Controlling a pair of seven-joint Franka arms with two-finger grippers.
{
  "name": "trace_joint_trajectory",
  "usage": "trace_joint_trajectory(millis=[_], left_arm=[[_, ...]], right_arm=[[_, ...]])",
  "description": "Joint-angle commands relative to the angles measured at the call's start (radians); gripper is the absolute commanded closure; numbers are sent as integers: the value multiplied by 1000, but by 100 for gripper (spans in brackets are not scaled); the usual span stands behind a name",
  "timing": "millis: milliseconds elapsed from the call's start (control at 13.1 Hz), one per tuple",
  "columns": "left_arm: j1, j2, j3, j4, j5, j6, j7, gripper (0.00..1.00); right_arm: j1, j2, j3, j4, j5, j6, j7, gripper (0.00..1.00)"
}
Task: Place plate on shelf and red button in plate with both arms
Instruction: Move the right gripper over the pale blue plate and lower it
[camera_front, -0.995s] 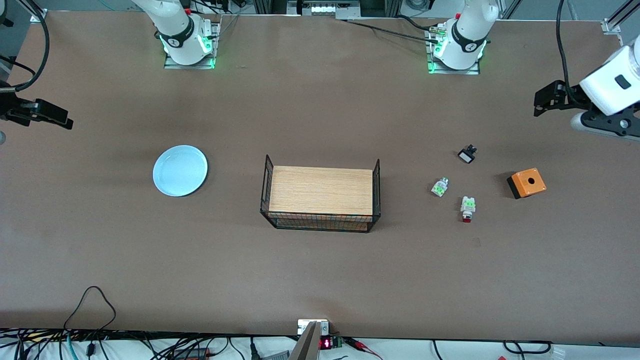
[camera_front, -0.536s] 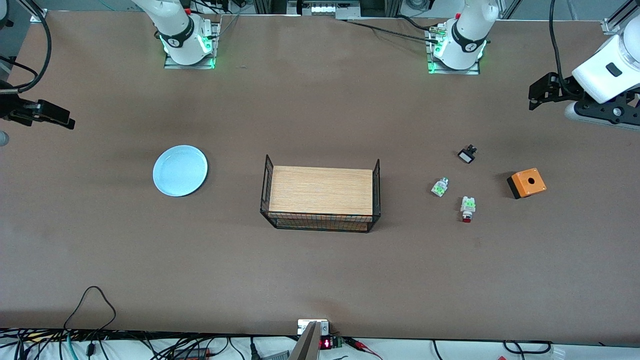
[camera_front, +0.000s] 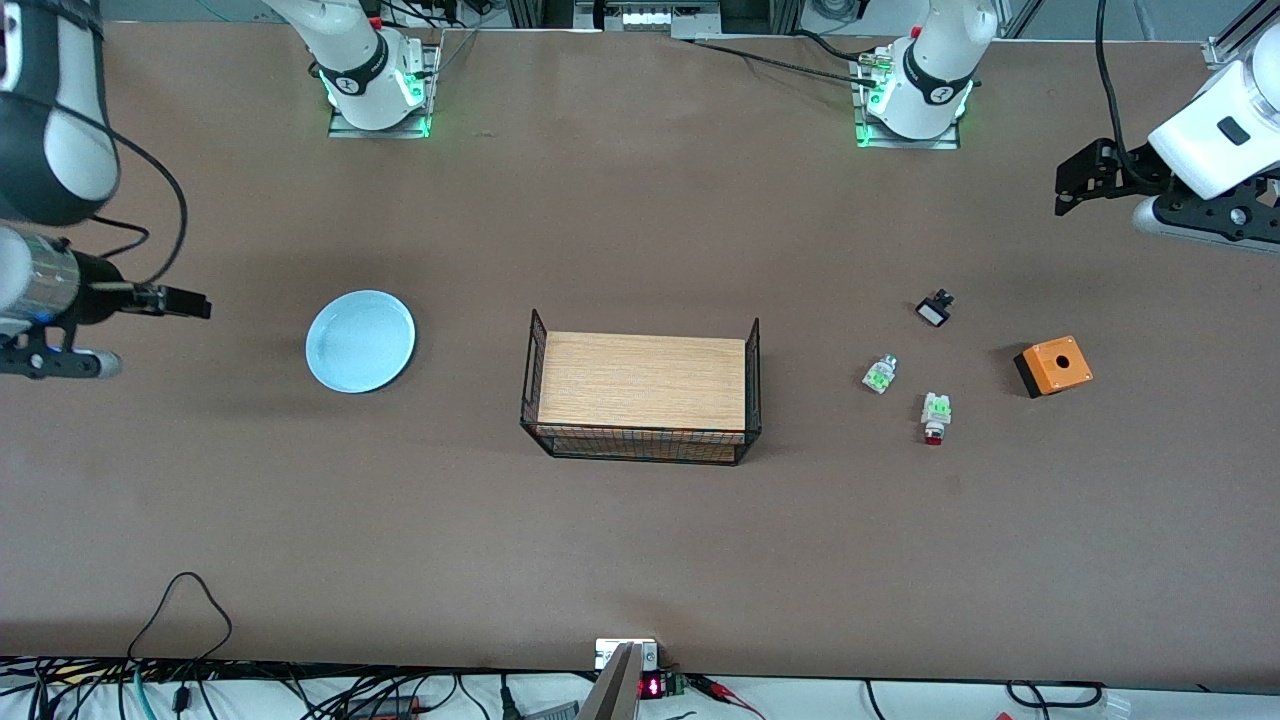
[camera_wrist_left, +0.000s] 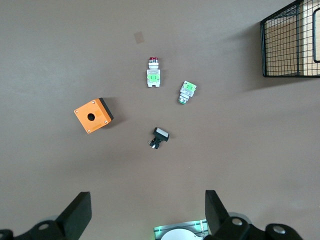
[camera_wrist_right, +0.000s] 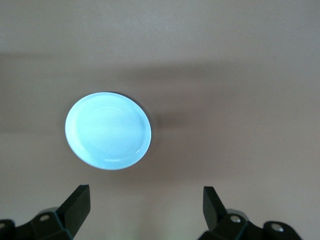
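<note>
Since the earlier frame, right pincer (camera_front: 195, 303) has swung in from the table edge toward the plate (camera_front: 360, 341); left pincer (camera_front: 1075, 190) has only crept slightly. Both pincers spread wide, holding nothing.

Plate lies flat on the table (camera_front: 640, 540), toward the right arm's end, well apart from the wire-sided wooden tray (camera_front: 642, 380) at centre. Red button (camera_front: 935, 417) lies on its side toward the left arm's end, near the white-green piece (camera_front: 879, 374), nearer the front camera than the black part (camera_front: 934, 308); orange box (camera_front: 1052, 366) beside.

My plan: come down on the plate's rim, one finger inside, one outside, since it is shallow and glossy and may slip. For the button, straddle the whitish body and avoid the lookalike.
</note>
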Motion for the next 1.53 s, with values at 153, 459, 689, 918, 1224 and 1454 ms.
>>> trace_joint_trajectory(millis=[153,459,689,918,1224,1454], left_arm=[[-61,-18,84,-17,-24,5,-3,0],[-68,-18,86,-10,-24,6,-5,0],[-65,-16,84,-8,-22,8,-5,0],[-54,-18,93,-2,-41,6,-2,0],[-51,-10,93,-4,-47,7,-3,0],[-52,-7,93,-8,-47,7,-5,0]], right_arm=[[5,-64,-5,-413,5,445,-20,0],[0,-48,-5,-639,5,767,-97,0],[0,14,-3,-687,5,854,-132,0],[2,18,-3,-701,5,879,-132,1],[5,55,-3,-699,5,887,-132,34],[9,73,-3,-698,5,895,-132,51]])
